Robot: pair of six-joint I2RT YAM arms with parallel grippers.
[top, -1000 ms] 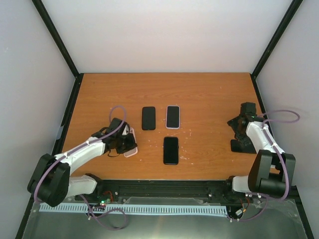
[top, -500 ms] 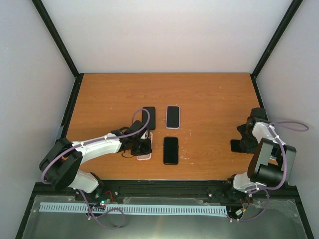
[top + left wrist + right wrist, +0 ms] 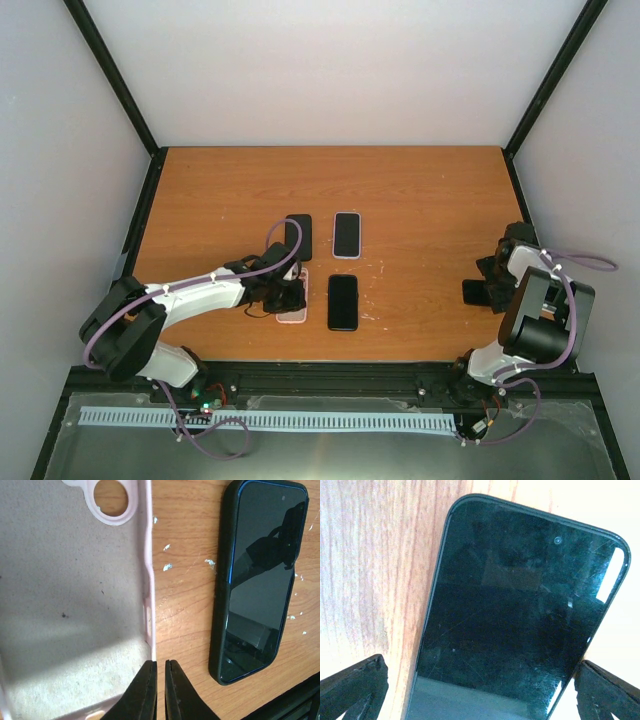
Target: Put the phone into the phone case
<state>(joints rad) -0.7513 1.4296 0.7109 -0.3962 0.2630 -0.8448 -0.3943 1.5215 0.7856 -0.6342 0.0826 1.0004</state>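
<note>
Just left of the cased phone [image 3: 260,580], my left gripper [image 3: 160,667] pinches the case [image 3: 75,605] rim, likely to steady it; far right, my right gripper [image 3: 480,670], spread, straddles the phone [image 3: 520,605] for pickup.

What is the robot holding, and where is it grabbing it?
The left pincer pinches the pink phone case by its long side rim. The right pincer is open, holding nothing.

1. Table [image 3: 420,190]: wood-grain, with white specks [image 3: 167,567] just ahead of the left gripper [image 3: 159,666].
2. Dark phone [image 3: 260,580]: flat, screen up, right of that gripper.
3. Black phone [image 3: 298,237]: just beyond it.
4. White-edged phone [image 3: 346,235]: beyond, rightward.
</note>
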